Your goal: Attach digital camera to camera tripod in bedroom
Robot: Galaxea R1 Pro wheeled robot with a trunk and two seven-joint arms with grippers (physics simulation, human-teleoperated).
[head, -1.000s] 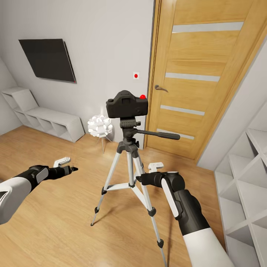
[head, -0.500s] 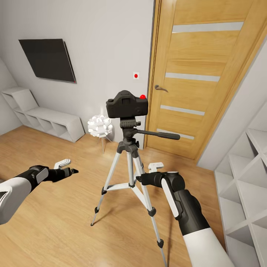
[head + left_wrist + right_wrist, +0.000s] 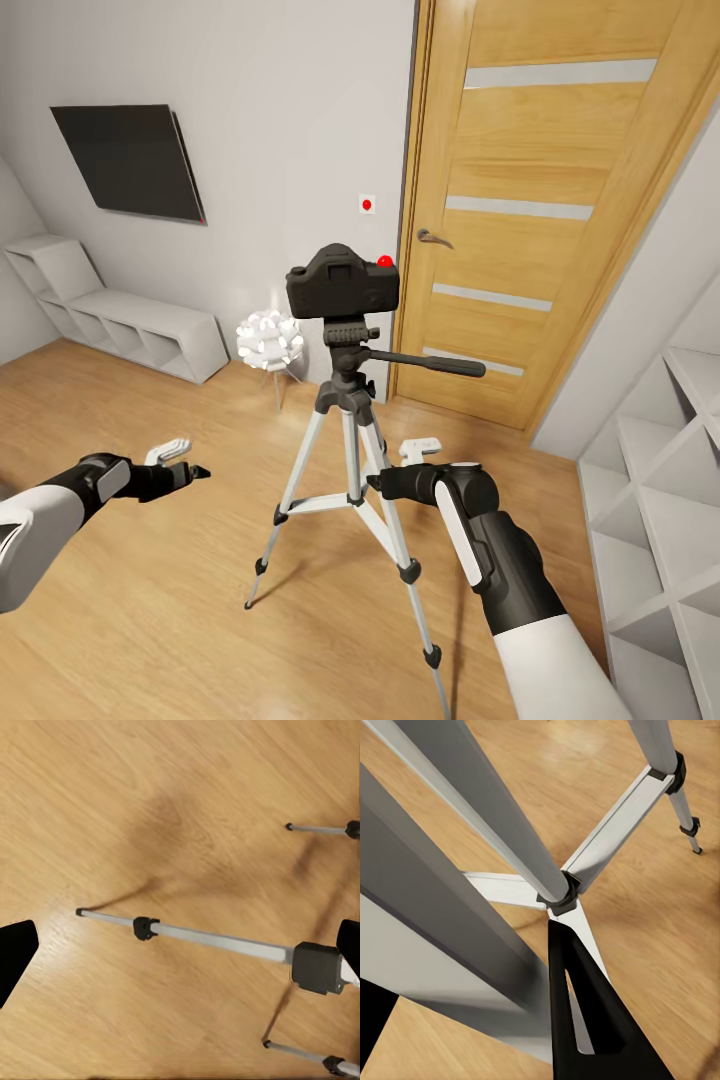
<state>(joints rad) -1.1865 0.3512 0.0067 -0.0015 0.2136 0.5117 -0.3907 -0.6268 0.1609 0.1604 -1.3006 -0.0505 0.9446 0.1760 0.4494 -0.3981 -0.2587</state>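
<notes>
Head view, compared with a second ago: the left gripper has sunk lower and drawn back a little toward the robot, away from the camera tripod; everything else holds its place, the view itself unmoved. Left gripper's fingers stand apart with nothing between them, hovering over the plank floor, well apart from the tripod's near leg. Right gripper sits just beside the tripod's legs at the height of the spreader braces; fingers apart, nothing clamped. Right wrist view: silver legs and the brace hub run close in front of the camera, one dark finger in the foreground; contact with a leg cannot be told. Left wrist view: tripod legs seen from above against the wood floor, dark fingertips at both edges of the picture, wide apart. Digital camera sits on top of the tripod's black head, upright, red dot on its upper right corner, long side handle sticking out toward the oak door. Around: white spiky-ball lamp behind the tripod near the wall, black TV on the grey wall, small red wall switch beside the door frame. Low white cubby shelf under the TV, compartments bare as far as visible. White cubby shelves at the right edge, visible compartments likewise bare. Right arm's forearm covers part of the floor in front of those shelves.
</notes>
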